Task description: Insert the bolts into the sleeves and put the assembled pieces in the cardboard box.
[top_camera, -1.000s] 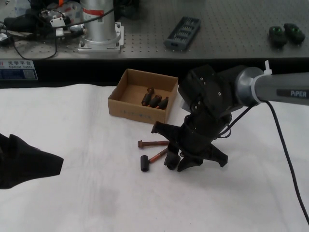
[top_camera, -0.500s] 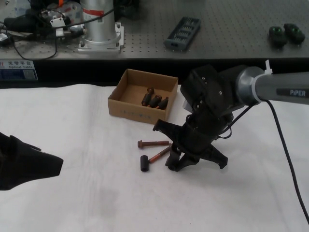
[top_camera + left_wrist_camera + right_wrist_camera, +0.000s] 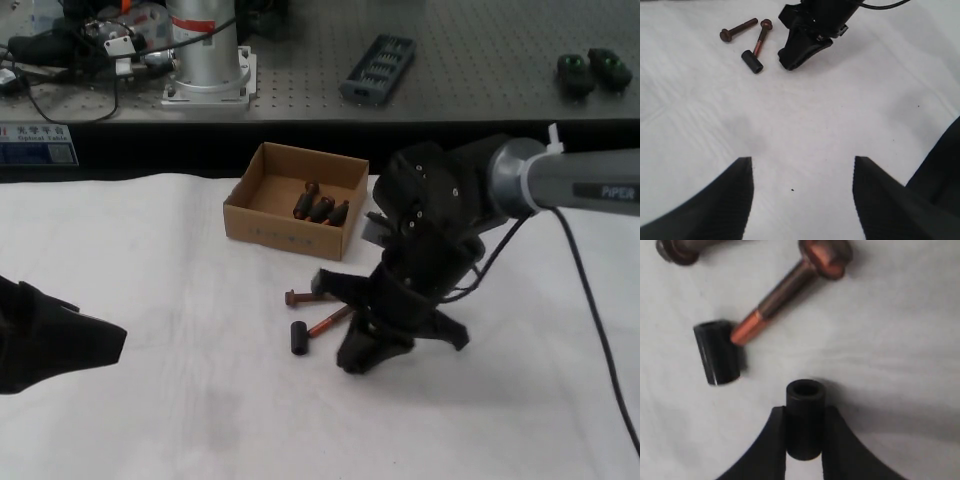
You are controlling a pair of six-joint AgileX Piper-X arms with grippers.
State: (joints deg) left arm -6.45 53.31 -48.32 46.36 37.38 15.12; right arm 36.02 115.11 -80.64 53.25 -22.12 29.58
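Black sleeve (image 3: pixel 805 397) is clamped by its sides in the right pincer (image 3: pixel 805 412), low over the cloth-covered bench (image 3: pixel 200 420) with its bore exposed, likely so the nearby bolt (image 3: pixel 785 290) can enter, while the left pincer (image 3: pixel 802 160) hovers wide open, well apart.

Right arm lowered by the cardboard box, left arm held well away from it.
The right gripper (image 3: pixel 356 358) is pointed steeply down just in front of the cardboard box (image 3: pixel 285 232), with the wrist bent over it and the jaws closed on a black sleeve (image 3: pixel 805 395). The left gripper (image 3: pixel 802 162) is held high, well apart from the box on its left, jaws parted wide.
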